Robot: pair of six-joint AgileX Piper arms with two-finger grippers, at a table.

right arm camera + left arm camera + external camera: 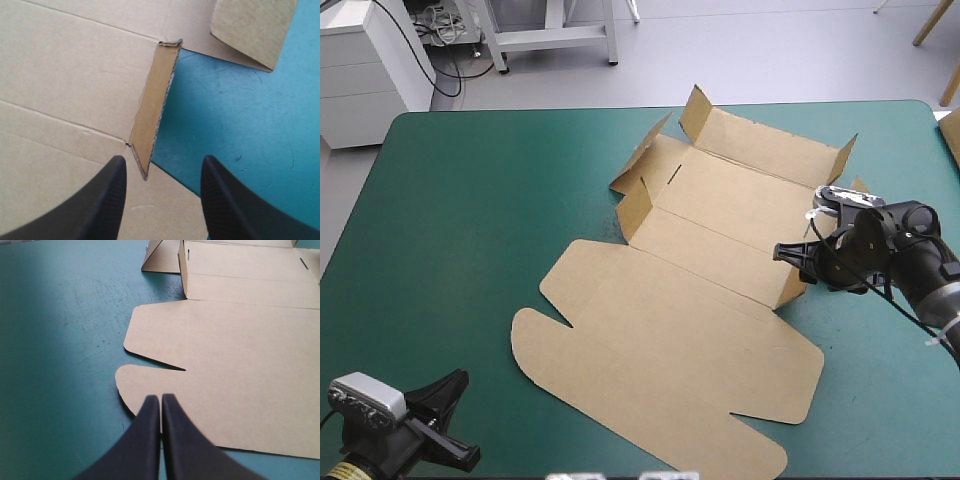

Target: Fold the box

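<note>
Brown box (pixel 690 300) mid-table, mostly flat; rounded lid tabs (pixel 545 340) toward 7 o'clock, short flaps (pixel 695 112) upright at 1 o'clock end. Right gripper (pixel 162 162) spread astride raised side flap (pixel 152 110), box's 3 o'clock edge. Left gripper (pixel 161 397) pressed together over bare table.

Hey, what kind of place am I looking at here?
Probably a robot test bench: a teal-green covered table, a cut brown board box, the black-finned left hand shut, the right hand open.
</note>
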